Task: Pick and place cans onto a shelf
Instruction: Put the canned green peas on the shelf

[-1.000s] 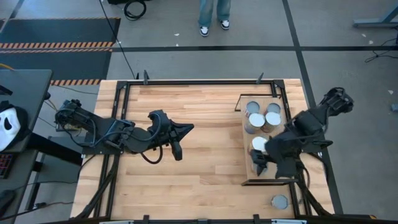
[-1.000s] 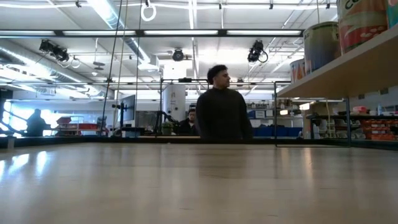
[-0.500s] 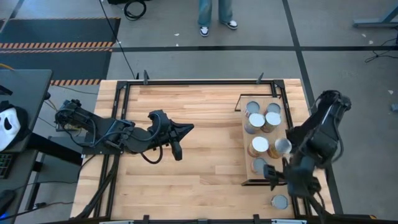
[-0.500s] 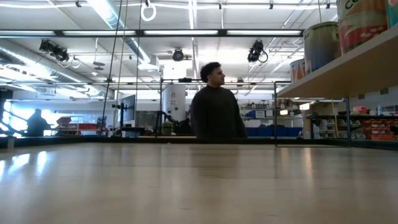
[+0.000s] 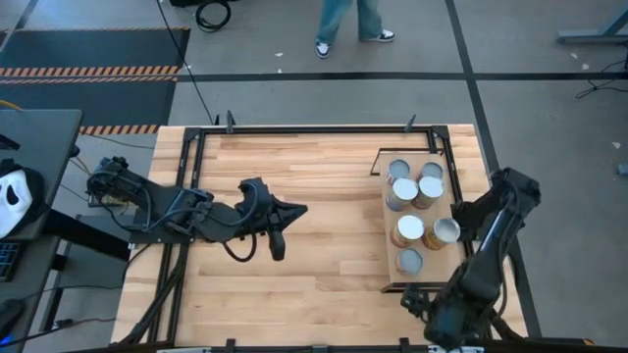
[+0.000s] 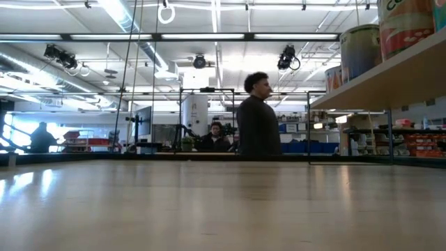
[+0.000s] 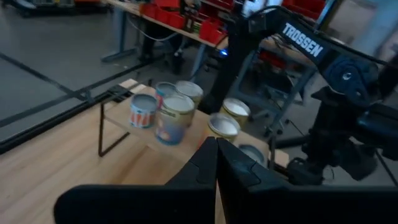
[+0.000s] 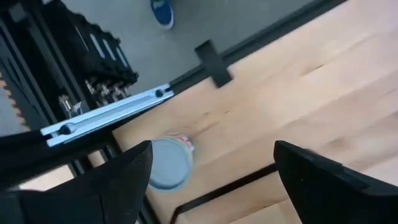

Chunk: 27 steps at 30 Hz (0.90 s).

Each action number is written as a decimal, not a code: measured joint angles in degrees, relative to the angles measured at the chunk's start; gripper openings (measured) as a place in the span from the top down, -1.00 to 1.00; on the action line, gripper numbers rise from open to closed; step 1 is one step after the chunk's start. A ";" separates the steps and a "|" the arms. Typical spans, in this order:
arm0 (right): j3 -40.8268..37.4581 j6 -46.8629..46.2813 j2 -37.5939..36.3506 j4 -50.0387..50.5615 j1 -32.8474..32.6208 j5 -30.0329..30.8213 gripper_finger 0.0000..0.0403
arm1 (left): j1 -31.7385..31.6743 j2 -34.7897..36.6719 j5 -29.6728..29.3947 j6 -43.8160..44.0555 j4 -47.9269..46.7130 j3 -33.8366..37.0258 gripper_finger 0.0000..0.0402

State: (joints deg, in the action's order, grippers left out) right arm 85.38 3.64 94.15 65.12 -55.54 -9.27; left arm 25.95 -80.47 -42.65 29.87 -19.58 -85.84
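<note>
Bright overhead ceiling lights point(image 6: 125, 17), glare on tabletop point(image 6: 209, 202); wrist views motion-blurred.

Grey concrete floor point(image 5: 294, 93) surrounds the wooden tabletop point(image 5: 324, 186), crossed by dark lines and an orange-black hazard strip point(image 5: 88, 71). Long ceiling lights point(image 6: 125, 17) brighten a workshop hall. A person point(image 6: 258, 118) in dark clothing stands beyond; red bins point(image 7: 205, 28) sit on distant benches.

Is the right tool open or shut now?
Open. In the right wrist view the right tool has its fingers wide apart, nothing between them, above a can.
</note>
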 joint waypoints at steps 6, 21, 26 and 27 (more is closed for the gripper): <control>0.00 -9.76 6.24 0.61 -3.90 1.64 -0.70 | 0.07 0.00 5.32 -2.61 -0.10 0.01 0.95; -4.86 -31.84 10.62 -0.95 -10.29 4.30 -0.71 | 0.05 0.00 13.62 -7.10 -0.57 0.01 0.95; -7.82 -36.67 10.62 -3.64 -11.15 3.62 -0.84 | 0.05 0.00 13.62 -7.18 -1.43 0.01 0.95; -8.45 -37.89 10.62 -3.54 -11.15 3.60 -0.88 | 0.05 -0.02 13.62 -7.18 -1.41 0.01 0.95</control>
State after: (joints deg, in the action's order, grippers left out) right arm 76.94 -34.26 104.77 61.59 -66.70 -5.67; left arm 26.00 -80.49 -29.04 22.70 -20.99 -85.82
